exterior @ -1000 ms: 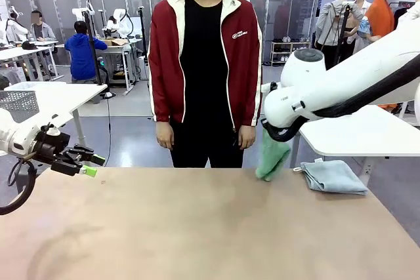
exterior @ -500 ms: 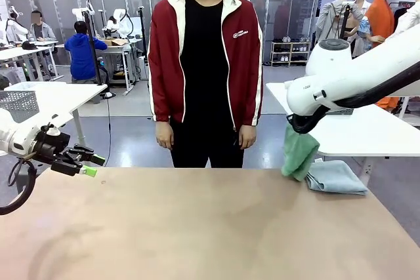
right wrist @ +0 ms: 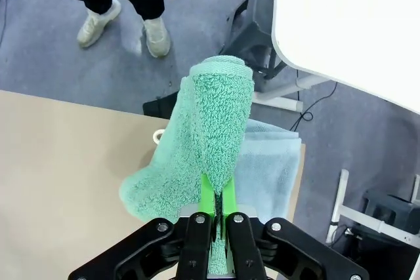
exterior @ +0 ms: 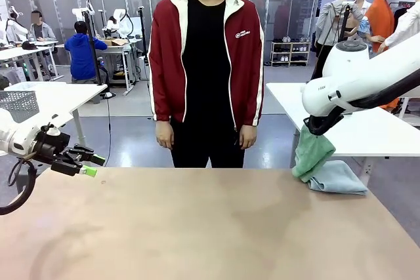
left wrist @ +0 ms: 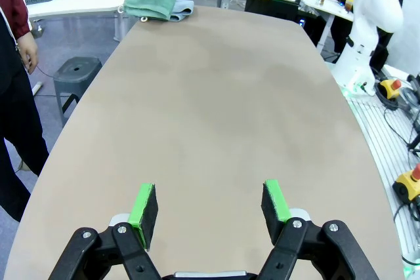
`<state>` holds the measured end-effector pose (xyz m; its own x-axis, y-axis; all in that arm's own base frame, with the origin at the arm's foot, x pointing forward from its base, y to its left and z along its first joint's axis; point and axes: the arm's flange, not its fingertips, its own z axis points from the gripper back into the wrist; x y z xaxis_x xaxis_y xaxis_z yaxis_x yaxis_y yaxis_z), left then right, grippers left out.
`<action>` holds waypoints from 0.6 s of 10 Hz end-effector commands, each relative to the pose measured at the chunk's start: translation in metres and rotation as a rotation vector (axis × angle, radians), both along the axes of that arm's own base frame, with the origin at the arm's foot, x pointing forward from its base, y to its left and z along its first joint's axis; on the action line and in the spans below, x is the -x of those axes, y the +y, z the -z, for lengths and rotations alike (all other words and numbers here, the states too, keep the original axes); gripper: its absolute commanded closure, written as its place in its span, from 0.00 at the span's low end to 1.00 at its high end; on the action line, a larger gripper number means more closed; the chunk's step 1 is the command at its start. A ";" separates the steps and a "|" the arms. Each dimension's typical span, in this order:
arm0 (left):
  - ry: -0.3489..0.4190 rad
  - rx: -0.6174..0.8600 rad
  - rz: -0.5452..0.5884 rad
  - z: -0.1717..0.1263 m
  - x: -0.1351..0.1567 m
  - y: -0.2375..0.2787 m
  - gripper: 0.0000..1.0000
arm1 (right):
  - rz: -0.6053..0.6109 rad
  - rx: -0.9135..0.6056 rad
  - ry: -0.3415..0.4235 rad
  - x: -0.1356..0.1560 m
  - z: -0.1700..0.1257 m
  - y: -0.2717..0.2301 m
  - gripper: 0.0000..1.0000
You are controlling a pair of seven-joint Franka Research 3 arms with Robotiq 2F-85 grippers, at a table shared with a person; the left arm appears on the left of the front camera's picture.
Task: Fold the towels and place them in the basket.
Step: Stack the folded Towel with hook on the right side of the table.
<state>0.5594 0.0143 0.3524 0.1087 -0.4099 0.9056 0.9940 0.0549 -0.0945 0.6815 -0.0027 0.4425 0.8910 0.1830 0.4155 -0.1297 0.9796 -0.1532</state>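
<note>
- While the right pincer pinches the green towel with its jaws pressed together on a fold of it, the cloth hangs limp above the blue towel.
- That blue towel lies folded flat at the far right corner of the worktop; the green one's lower end looks to touch or nearly touch it.
- Left pincer is spread wide with nothing between its pads, near the worktop's left edge, well apart from the blue towel.
- Terry cloth like this is light, soft and floppy, so it will likely sag and unroll from one pinch.
- Judged best hold: a corner or hem edge, not the bunched middle.
- One corner per pincer should keep a fold straight.
</note>
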 end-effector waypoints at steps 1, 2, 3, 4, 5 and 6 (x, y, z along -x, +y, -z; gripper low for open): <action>-0.001 0.003 0.018 -0.001 -0.002 0.001 0.19 | -0.036 0.024 0.013 0.012 0.001 -0.006 0.95; -0.001 0.003 0.018 -0.001 -0.002 0.001 0.19 | -0.039 0.031 -0.003 0.010 0.005 -0.011 0.95; -0.001 0.003 0.018 -0.001 -0.002 0.001 0.19 | -0.031 0.036 -0.013 0.006 0.011 -0.019 0.95; -0.001 0.003 0.018 -0.001 -0.002 0.001 0.19 | -0.018 0.053 0.012 0.002 0.019 -0.029 0.95; -0.001 0.003 0.018 -0.001 -0.002 0.001 0.19 | -0.014 0.067 0.036 -0.001 0.029 -0.041 0.95; -0.001 0.003 0.018 -0.001 -0.002 0.001 0.19 | -0.008 0.071 0.050 -0.002 0.034 -0.054 0.95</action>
